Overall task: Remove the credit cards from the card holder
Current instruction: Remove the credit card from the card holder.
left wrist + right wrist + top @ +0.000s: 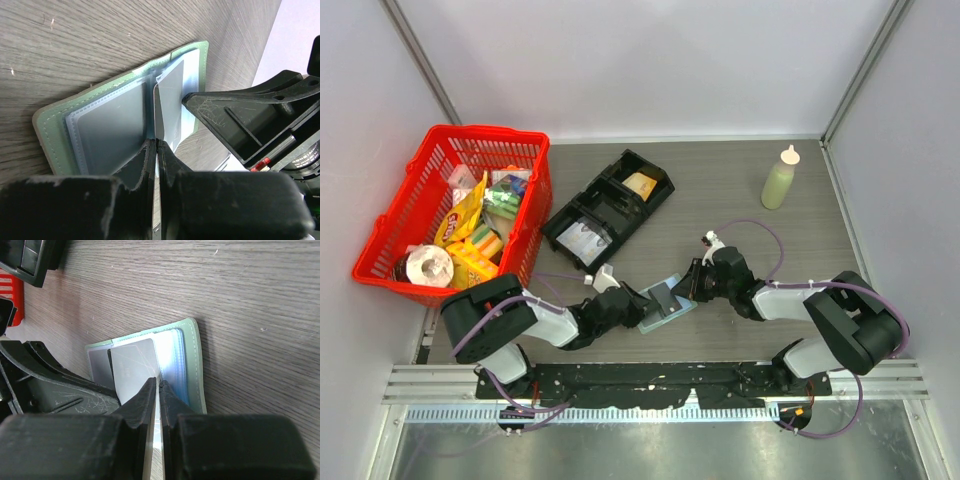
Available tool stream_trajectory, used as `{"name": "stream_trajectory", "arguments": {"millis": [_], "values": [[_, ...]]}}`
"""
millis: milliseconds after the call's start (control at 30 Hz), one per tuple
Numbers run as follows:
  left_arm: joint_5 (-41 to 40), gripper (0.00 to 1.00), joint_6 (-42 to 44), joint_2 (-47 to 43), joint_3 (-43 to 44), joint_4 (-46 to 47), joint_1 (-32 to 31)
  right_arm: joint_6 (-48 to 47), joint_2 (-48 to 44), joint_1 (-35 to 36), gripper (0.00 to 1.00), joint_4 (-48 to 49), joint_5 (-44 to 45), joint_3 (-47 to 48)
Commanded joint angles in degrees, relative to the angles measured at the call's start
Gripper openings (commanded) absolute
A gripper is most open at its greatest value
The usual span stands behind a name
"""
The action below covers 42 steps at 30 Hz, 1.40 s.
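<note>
Pale green outside and dark grey inside, the card holder lies open on the wooden table just ahead of the arm bases, between the two grippers.

1. Left gripper: the jaws are pressed almost together on a thin leaf at the holder's near edge, close to the centre fold.
2. Right gripper: it meets the holder from the opposite side. Its jaws are likewise pinched on a thin pale edge beside a grey panel. Whether that edge is a bare card or a plastic sleeve cannot be told.
3. Credit cards: a pale blue face shows inside the open holder. No card lies loose on the table.

Step in hand, as judged: gripping and separating the leaves so that the first card can be drawn out. No card has been extracted yet.

Next move, as judged: one gripper must pin the holder flat while the other slides a card along its sleeve, parallel to the table. A pull at an angle may lift the whole holder or bend the card.

Farther back stand a black compartment tray, a pale green squeeze bottle to the right, and a red basket of groceries to the left. All are well apart from the work.
</note>
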Motion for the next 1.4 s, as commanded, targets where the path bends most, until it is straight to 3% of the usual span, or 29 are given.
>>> {"name": "stream_trajectory", "arguments": {"millis": [0, 133, 267, 733, 900, 1133, 1200, 1367], "values": [[-0.04, 0.08, 2.14, -0.01, 1.96, -2.5, -0.29, -1.25, 1.46, -0.41, 0.13, -5.72, 1.7, -1.95], [-0.04, 0.08, 2.32, -0.19, 1.96, -2.5, -0.29, -1.33, 1.54, -0.49, 0.13, -5.63, 1.61, -2.03], [-0.31, 0.0, 2.06, -0.71, 1.43, -2.68, -0.29, -1.24, 2.07, -0.49, 0.13, -5.46, 1.44, -1.95], [-1.19, 0.0, -0.49, -6.87, -1.12, -9.36, -0.37, -0.72, 3.48, -1.37, 0.13, -4.49, 0.73, -2.21], [-1.19, 0.24, -0.49, -4.85, -0.85, -6.81, -0.29, -0.72, 3.22, -1.37, 0.13, -4.32, 0.56, -2.47], [-1.89, 0.28, -1.02, -2.21, -0.77, -3.91, -0.37, -0.63, 2.95, -1.37, 0.12, -4.32, 0.47, -2.56], [-1.89, 0.26, -1.02, -1.51, -0.5, -3.73, -0.2, -0.63, 2.95, -1.46, 0.13, -4.32, 0.47, -2.65], [-2.85, 0.03, -2.25, -3.08, -2.51, -3.73, -0.29, -0.63, 2.95, -1.64, 0.13, -4.32, 0.56, -2.74]]}}
